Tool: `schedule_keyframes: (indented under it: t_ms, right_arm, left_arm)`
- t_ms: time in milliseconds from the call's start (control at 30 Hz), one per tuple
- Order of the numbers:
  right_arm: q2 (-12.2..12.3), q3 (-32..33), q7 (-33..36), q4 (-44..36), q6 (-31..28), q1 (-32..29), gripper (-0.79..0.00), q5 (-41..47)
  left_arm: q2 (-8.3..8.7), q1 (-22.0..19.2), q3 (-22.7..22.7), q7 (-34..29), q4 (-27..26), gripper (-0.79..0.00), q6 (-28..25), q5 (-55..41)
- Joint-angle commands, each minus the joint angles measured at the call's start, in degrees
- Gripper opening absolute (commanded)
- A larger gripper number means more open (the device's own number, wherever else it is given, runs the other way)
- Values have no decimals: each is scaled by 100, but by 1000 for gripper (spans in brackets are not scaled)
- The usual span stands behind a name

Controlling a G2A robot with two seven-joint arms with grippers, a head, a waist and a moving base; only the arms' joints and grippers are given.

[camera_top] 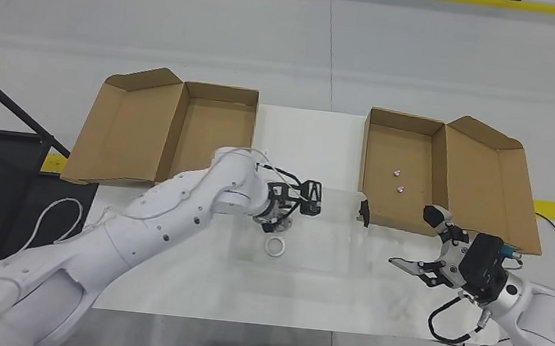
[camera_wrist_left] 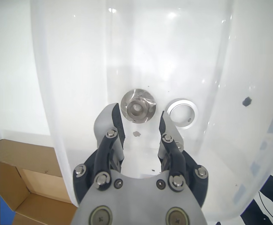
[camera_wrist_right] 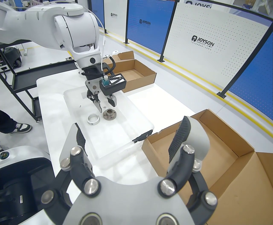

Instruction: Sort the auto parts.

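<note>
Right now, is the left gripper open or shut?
Open: the left gripper holds its jaws wide apart, with the flanged hub lying between them.

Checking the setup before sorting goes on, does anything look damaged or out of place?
Yes. The clear tray looks broken at the corner beside the right-hand box: a jagged dark edge. A small chip lies by the flanged hub.

The flange (camera_wrist_left: 138, 108) and ring (camera_wrist_left: 182, 113) lie side by side in the tray (camera_wrist_right: 132, 119), between the left box (camera_top: 216, 132) and right box (camera_top: 416, 146).
</note>
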Motion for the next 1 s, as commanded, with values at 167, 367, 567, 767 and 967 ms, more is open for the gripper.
schedule_keyframes:
  t_ms: [167, 367, 567, 767, 967]
  right_arm:
    - [0, 0, 0, 0, 0, 0, 0, 0]
    - [0, 0, 0, 0, 0, 0, 0, 0]
    - [0, 0, 0, 0, 0, 0, 0, 0]
    - [0, 0, 0, 0, 0, 0, 0, 0]
    - [0, 0, 0, 0, 0, 0, 0, 0]
  left_arm:
    - [-187, -135, 203, 43, 336, -400, 17, 2]
    - [-307, -197, 282, 131, 564, -428, 46, 9]
    - [-392, -222, 316, 200, 745, -434, 82, 52]
    - [-459, -236, 331, 232, 888, -477, 82, 93]
    - [-512, -240, 332, 210, 976, -702, 67, 107]
